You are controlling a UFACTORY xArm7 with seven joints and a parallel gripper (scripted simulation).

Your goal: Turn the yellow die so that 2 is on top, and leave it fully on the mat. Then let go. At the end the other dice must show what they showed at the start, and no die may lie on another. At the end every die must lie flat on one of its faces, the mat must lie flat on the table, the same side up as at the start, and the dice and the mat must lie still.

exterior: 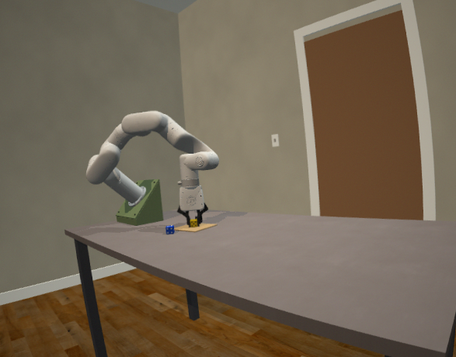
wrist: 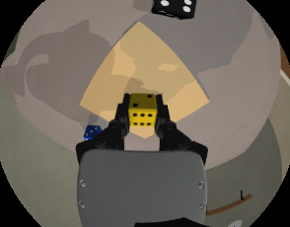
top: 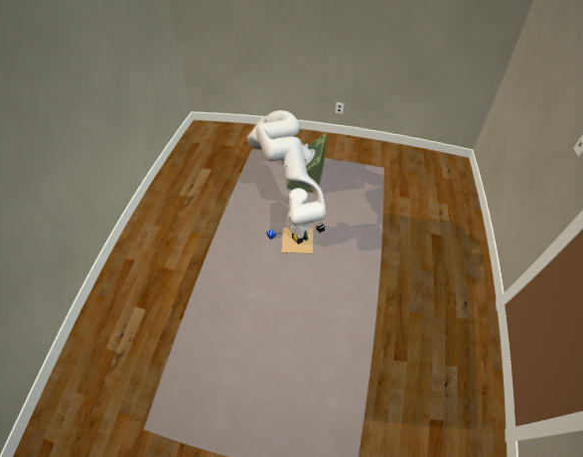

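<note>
The yellow die (wrist: 143, 116) (exterior: 193, 223) (top: 296, 238) sits between my fingers, low over the tan mat (wrist: 184, 88) (exterior: 207, 226) (top: 305, 246). My gripper (wrist: 142, 102) (exterior: 193, 222) (top: 298, 237) is shut on it, pointing straight down. In the wrist view the face towards the camera shows six pips. I cannot tell whether the die touches the mat. A blue die (top: 271, 233) (exterior: 169, 229) (wrist: 92, 132) lies on the table left of the mat. A black die (top: 320, 228) (wrist: 174, 1) lies off the mat on its other side, with six white pips up.
The grey table (exterior: 301, 248) (top: 265, 323) carries the green arm base (exterior: 143, 207) (top: 317, 158) behind the mat. The table's front edge and legs show in the exterior view. A brown door (exterior: 364, 116) stands in the far wall.
</note>
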